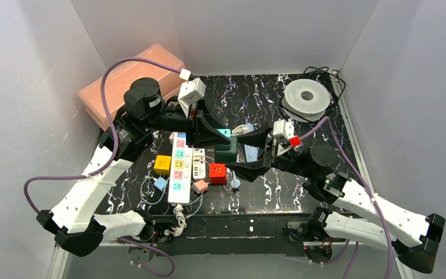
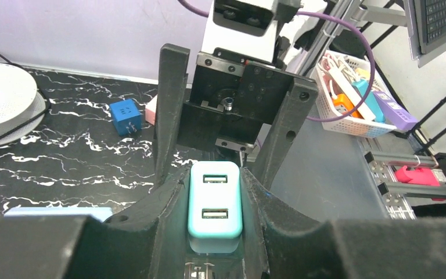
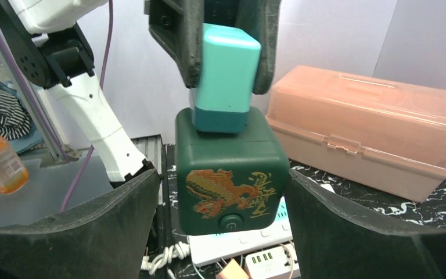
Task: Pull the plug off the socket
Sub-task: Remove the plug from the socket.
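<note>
A teal plug with two USB ports sits plugged into the top of a dark green cube socket bearing a gold dragon print. My left gripper is shut on the plug from above, holding it and the cube off the table. My right gripper stands open on either side of the socket, with a clear gap on its left side. From above, the plug and the socket lie between the two grippers at the table's middle. In the left wrist view the socket is hidden under the plug.
A white power strip lies below the socket, with a yellow cube, a red cube and small adapters around it. A salmon plastic box stands at the back left. A white spool sits at the back right.
</note>
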`<state>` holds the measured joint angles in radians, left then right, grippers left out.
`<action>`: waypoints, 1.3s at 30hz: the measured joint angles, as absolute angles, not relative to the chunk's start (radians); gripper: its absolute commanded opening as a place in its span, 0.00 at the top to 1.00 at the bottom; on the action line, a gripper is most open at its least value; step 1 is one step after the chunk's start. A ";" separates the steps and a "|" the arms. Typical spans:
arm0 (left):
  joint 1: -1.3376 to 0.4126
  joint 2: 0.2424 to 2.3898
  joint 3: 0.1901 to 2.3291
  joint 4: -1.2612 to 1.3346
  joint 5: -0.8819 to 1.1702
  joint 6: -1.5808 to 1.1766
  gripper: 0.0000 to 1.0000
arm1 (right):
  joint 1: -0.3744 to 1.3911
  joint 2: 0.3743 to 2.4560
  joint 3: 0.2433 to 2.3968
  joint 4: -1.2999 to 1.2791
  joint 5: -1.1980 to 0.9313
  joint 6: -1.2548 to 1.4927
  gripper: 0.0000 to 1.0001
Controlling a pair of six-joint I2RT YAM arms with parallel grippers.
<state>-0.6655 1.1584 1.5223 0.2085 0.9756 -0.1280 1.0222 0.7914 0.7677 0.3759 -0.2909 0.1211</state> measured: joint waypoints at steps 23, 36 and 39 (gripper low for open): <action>-0.664 1.170 1.589 0.210 0.939 -0.146 1.00 | 0.907 1.104 0.863 0.832 -0.616 0.446 0.41; -0.660 1.164 1.589 0.212 0.919 -0.146 1.00 | 0.901 1.082 0.820 0.864 -0.587 0.474 0.17; -0.660 1.164 1.589 0.212 0.915 -0.146 1.00 | 0.902 1.062 0.804 0.863 -0.571 0.467 0.26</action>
